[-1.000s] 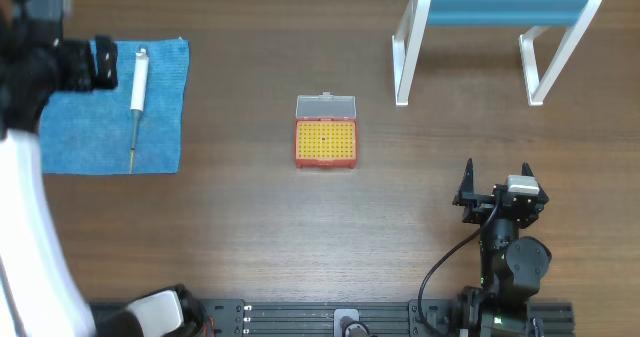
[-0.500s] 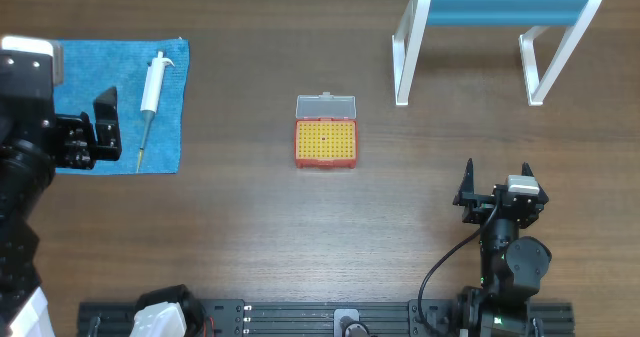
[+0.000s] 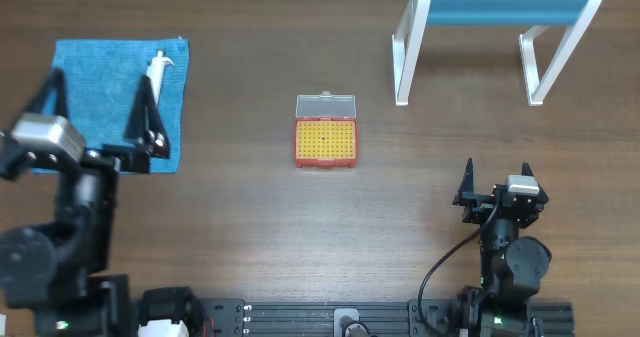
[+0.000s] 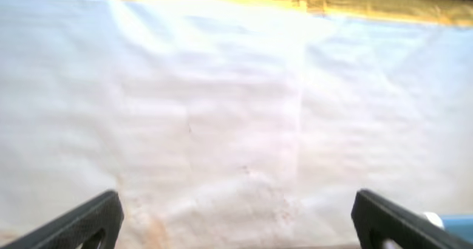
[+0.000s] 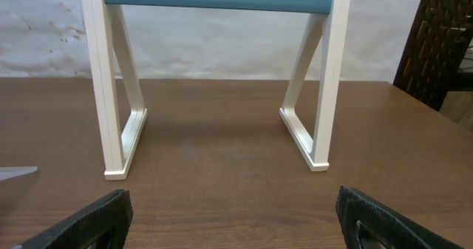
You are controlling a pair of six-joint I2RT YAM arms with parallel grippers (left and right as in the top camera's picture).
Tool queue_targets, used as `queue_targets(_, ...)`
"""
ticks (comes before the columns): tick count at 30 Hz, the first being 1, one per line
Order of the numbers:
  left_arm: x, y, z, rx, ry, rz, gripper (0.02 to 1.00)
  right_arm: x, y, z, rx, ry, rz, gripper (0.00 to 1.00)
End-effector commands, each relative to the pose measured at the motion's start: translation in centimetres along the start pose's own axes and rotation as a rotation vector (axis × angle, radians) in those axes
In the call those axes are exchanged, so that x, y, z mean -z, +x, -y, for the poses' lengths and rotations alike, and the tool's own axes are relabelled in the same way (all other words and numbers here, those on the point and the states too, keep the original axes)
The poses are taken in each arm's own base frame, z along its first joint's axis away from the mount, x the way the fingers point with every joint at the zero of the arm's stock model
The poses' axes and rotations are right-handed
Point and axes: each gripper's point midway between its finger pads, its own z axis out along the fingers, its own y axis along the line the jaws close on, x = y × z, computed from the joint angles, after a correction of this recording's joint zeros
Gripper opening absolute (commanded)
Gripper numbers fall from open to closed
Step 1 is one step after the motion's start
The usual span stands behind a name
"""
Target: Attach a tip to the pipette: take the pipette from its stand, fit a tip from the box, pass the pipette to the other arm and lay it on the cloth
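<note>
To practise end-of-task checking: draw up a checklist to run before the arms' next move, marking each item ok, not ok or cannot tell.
1. Pipette lies on the cloth: ok.
2. Left gripper open, nothing between its fingers: ok.
3. Tip fitted on the pipette: cannot tell; its lower end is hidden behind the left gripper in the top view.
4. Right gripper open and empty, near its own base: ok.
5. Stand empty: ok.
6. Tip box upright, lid open, apart from both arms: ok.
</note>
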Motion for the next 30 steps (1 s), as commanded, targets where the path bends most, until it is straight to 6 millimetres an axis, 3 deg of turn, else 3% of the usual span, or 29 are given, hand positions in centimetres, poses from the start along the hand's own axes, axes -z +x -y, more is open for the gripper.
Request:
queue_targets(1, 2.3, 4.4, -0.6, 0.123, -0.032, 0.051, 0.998, 0.0, 0.2, -0.1, 0.013, -0.007, -0.004, 0.908)
queue_targets(7, 4.9, 8.5, -2.2, 0.177, -0.125, 0.103, 0.998, 0.0, 0.2, -0.1, 0.013, -0.007, -0.004, 0.906)
queue_targets(11, 5.1, 11.8, -2.2, 0.205, -0.118, 0.061, 0.998, 0.0, 0.2, -0.1, 0.013, -0.007, -0.004, 0.908)
queue_targets(16, 5.7, 13.1, -1.7, 0.155, -0.073, 0.112, 0.998, 0.0, 0.2, -0.1, 0.013, -0.007, -0.004, 0.908)
queue_targets(20, 6.4, 16.2, -1.1, 0.120, -0.024, 0.113, 0.998, 0.0, 0.2, -0.1, 0.013, -0.007, -0.004, 0.910)
queue_targets(30, 6.8, 23.2, -2.1, -0.026, -0.071, -0.168, 0.998, 0.0, 0.2, -0.1, 0.013, -0.007, -0.004, 0.908)
